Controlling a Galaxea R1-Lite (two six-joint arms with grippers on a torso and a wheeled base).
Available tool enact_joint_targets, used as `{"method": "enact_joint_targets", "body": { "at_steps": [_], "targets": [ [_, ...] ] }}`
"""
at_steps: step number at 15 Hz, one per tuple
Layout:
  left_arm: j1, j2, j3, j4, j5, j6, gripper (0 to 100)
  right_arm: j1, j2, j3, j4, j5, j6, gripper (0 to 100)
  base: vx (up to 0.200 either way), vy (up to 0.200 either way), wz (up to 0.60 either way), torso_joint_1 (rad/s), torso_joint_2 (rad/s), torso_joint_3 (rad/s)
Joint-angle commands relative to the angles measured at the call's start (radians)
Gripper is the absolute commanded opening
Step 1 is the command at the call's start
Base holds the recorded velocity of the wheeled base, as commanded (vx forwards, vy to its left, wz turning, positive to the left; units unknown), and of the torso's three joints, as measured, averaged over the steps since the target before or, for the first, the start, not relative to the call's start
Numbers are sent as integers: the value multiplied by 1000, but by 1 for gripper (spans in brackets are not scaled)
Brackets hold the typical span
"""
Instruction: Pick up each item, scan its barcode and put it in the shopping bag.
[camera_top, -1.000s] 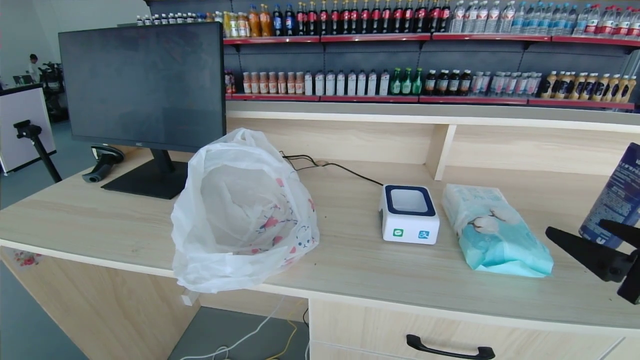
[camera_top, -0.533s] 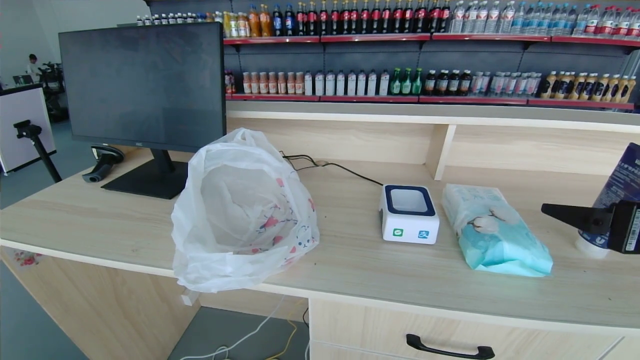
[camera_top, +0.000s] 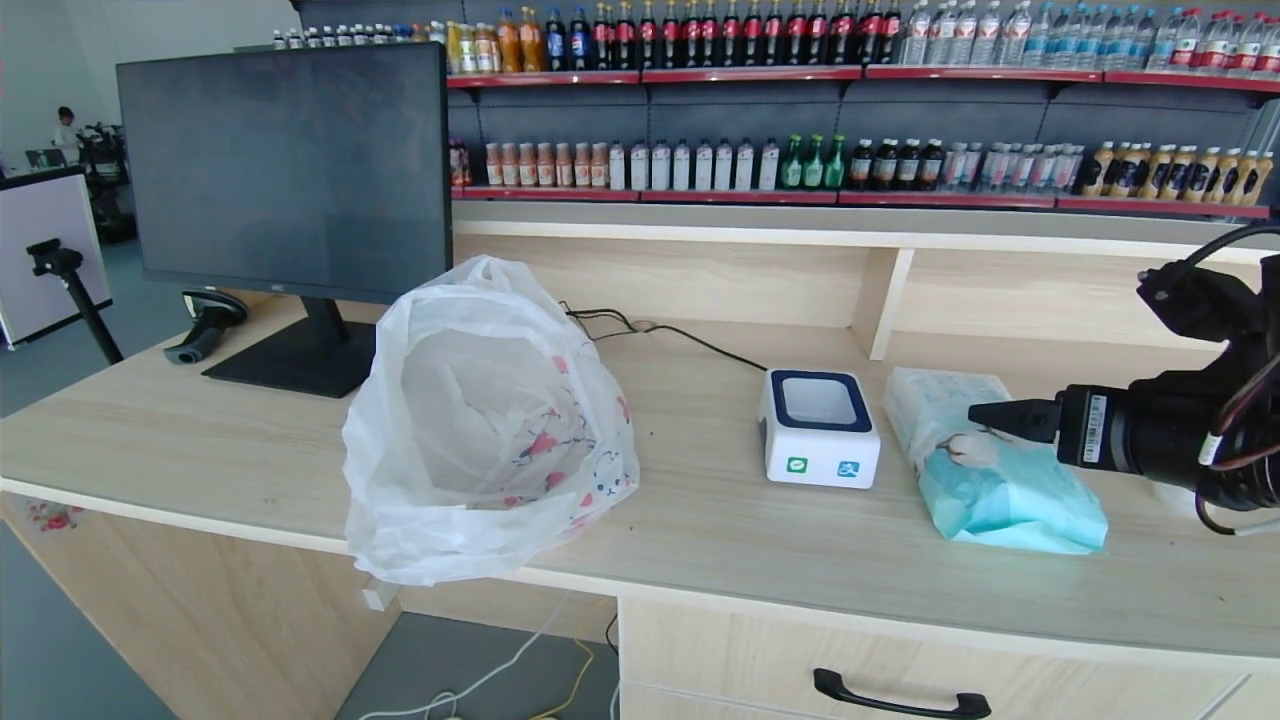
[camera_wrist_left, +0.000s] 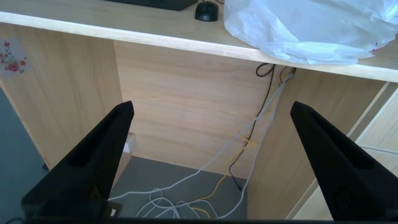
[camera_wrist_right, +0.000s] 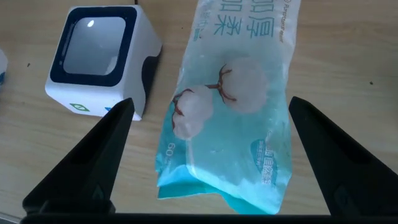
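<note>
The right gripper (camera_wrist_right: 211, 102) hangs over the tissue pack (camera_wrist_right: 230, 124) with its fingers spread wide and nothing held; the pack lies flat on the counter (camera_top: 700, 520) right under the gap between them. The scanner (camera_wrist_right: 99, 59) sits just beside the pack, off one finger's side. The shopping bag (camera_top: 490, 420) stands well beyond the scanner. The left gripper (camera_wrist_left: 211, 106) is also wide open and empty, low in front of the counter, below the bag's edge

One shopping bag (camera_top: 490, 420), one tissue pack (camera_top: 990, 470), one scanner box (camera_top: 820, 428), one monitor (camera_top: 290, 170) and one handheld scanner (camera_top: 205, 325) sit on one counter (camera_top: 700, 530); two shelves (camera_top: 750, 74) behind hold dozens of bottles (camera_top: 700, 165).
</note>
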Motion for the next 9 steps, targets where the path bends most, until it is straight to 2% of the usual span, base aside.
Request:
{"method": "enact_joint_targets", "body": {
  "at_steps": [1, 6, 9],
  "targets": [
    [1, 1, 0, 1, 0, 0, 100, 6, 34, 5, -4, -1, -3, 100, 0, 0, 0, 0, 0, 0],
    [1, 1, 0, 1, 0, 0, 100, 3, 108, -1, -16, -43, -7, 100, 0, 0, 0, 0, 0, 0],
    [1, 1, 0, -1, 0, 0, 100, 3, 122, 44, -157, -39, -9, 100, 0, 0, 0, 0, 0, 0]
  ]
}}
